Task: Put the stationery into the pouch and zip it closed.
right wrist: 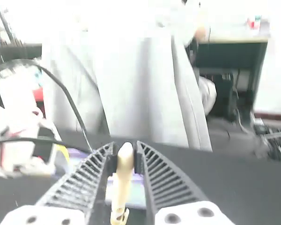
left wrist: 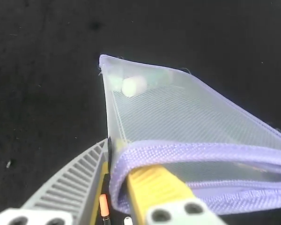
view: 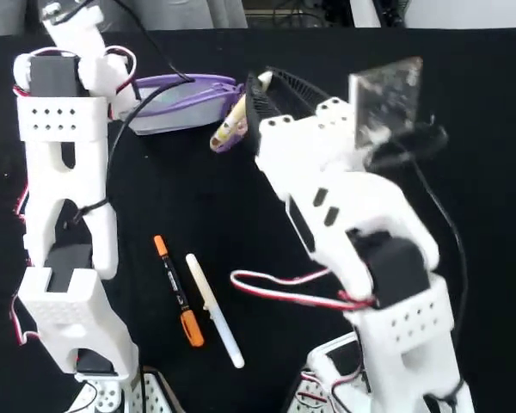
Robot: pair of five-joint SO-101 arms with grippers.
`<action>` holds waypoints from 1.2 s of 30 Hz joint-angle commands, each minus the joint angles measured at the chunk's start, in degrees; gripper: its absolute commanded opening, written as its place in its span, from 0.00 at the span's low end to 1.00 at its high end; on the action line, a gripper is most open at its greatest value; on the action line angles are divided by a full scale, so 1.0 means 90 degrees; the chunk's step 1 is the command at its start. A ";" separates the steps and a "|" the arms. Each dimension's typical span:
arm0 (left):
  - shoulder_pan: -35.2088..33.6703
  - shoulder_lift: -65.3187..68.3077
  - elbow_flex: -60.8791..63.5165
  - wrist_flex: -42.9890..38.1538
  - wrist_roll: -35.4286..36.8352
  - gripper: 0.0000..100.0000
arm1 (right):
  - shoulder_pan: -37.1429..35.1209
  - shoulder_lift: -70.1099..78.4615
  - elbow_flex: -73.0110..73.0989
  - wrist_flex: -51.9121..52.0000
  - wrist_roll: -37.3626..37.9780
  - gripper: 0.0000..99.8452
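Note:
The clear mesh pouch with a purple zip rim lies at the back of the black table. My left gripper is shut on its left end; the left wrist view has the purple rim pinched in that gripper, and a small pale item lies inside the pouch. My right gripper hovers at the pouch's right end, shut on a cream pen that slants down toward the opening. In the right wrist view the cream pen sits in that gripper.
An orange marker and a white pen lie side by side on the table's front middle, between the two arm bases. The left arm's white links run along the left side. Red and white cables hang by the right arm.

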 commanded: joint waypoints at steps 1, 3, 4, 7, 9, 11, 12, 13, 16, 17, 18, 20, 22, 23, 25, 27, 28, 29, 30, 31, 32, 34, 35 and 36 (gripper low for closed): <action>0.0288 -0.0088 -0.0308 0.0049 -0.0078 0.03 | 0.0029 -0.1060 0.0923 -0.1074 -0.0342 0.01; 0.0376 -0.0088 -0.0308 0.0039 -0.0078 0.03 | -0.0176 -0.1587 0.1675 -0.1719 -0.0371 0.01; 0.0425 -0.0088 -0.0308 0.0039 -0.0078 0.03 | -0.0274 -0.1851 0.2095 -0.2110 -0.0361 0.01; 0.0464 -0.0088 -0.0308 0.0039 -0.0078 0.03 | -0.0527 -0.2535 0.3336 -0.3507 -0.0361 0.01; 0.0444 -0.0088 -0.0308 0.0039 -0.0078 0.03 | -0.0625 -0.2789 0.4029 -0.4425 -0.0361 0.01; 0.0425 -0.0088 -0.0308 0.0039 -0.0078 0.03 | -0.0635 -0.2828 0.4459 -0.5148 -0.0361 0.01; 0.0425 -0.0088 -0.0298 0.0039 -0.0078 0.03 | -0.0635 -0.2789 0.4576 -0.5363 -0.0361 0.01; 0.0425 -0.0088 -0.0288 0.0039 -0.0078 0.03 | -0.0635 -0.2720 0.4635 -0.5509 -0.0361 0.01; 0.0454 -0.0088 -0.0259 0.0039 -0.0078 0.03 | -0.0625 -0.2437 0.4586 -0.5646 -0.0352 0.01; 0.0464 -0.0088 -0.0249 0.0039 -0.0078 0.03 | -0.0625 -0.2330 0.4518 -0.5656 -0.0352 0.01; 0.0464 -0.0088 -0.0249 0.0039 -0.0078 0.03 | -0.0625 -0.2203 0.4459 -0.5714 -0.0352 0.01; 0.0435 -0.0078 -0.0249 0.0039 -0.0078 0.03 | -0.0615 -0.1871 0.4352 -0.6007 -0.0352 0.01; 0.0415 -0.0078 -0.0249 0.0039 -0.0078 0.03 | -0.0615 -0.1499 0.4244 -0.6291 -0.0352 0.01; 0.0415 -0.0078 -0.0249 0.0039 -0.0078 0.03 | -0.0615 -0.1304 0.4215 -0.6369 -0.0352 0.01; 0.0405 -0.0078 -0.0249 0.0039 -0.0078 0.03 | -0.0615 -0.0904 0.4195 -0.6476 -0.0303 0.01; 0.0405 -0.0068 -0.0249 0.0039 -0.0078 0.03 | -0.0615 -0.0571 0.4186 -0.6691 0.0088 0.01; 0.0405 -0.0059 -0.0249 0.0039 -0.0078 0.03 | -0.0615 -0.0444 0.4186 -0.6828 0.0342 0.01; 0.0405 -0.0039 -0.0249 0.0039 -0.0078 0.03 | -0.0615 -0.0376 0.4195 -0.6994 0.0567 0.01; 0.0405 -0.0039 -0.0249 0.0039 -0.0078 0.03 | -0.0615 -0.0376 0.4225 -0.7131 0.0713 0.01; 0.0405 -0.0029 -0.0249 0.0039 -0.0078 0.03 | -0.0615 -0.0415 0.4234 -0.7209 0.0791 0.01; 0.0405 -0.0029 -0.0249 0.0039 -0.0078 0.03 | -0.0615 -0.0484 0.4234 -0.7238 0.0821 0.01; 0.0347 -0.0029 -0.0249 0.0029 -0.0078 0.03 | -0.0615 -0.0698 0.4234 -0.7219 0.0840 0.01; 0.0278 -0.0029 -0.0278 0.0029 -0.0068 0.03 | -0.0615 -0.0845 0.4264 -0.7160 0.0840 0.01; 0.0220 -0.0029 -0.0298 0.0029 -0.0049 0.03 | -0.0596 -0.1011 0.4283 -0.7033 0.0850 0.01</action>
